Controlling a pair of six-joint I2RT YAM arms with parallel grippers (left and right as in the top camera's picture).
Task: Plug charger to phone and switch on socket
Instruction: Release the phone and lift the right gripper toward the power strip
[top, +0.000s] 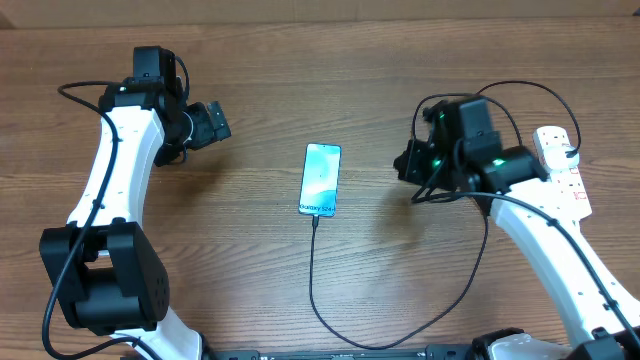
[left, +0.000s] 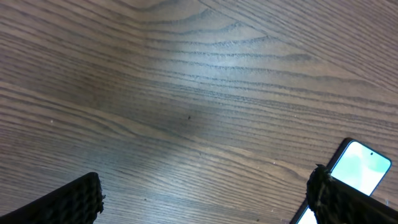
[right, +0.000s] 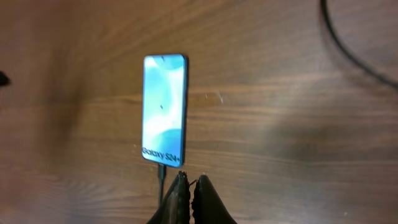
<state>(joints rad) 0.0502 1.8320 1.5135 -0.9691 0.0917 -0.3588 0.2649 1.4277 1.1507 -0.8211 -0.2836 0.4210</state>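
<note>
Phone (right: 164, 109) reads "Galaxy S24+", seemingly with charger (top: 311, 262) plugged in; right gripper (right: 189, 185) closed empty; left gripper (left: 205, 186) open

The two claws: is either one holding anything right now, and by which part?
Nothing is held. The left gripper is open and empty; the right gripper is shut, fingers together, with nothing between them.

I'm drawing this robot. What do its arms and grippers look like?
The left arm and right arm have white tube links, chunky black joints and thin black cables. Small green lights glow by the right wrist. The left gripper and right gripper are black; the left pads look bumpy.
</note>
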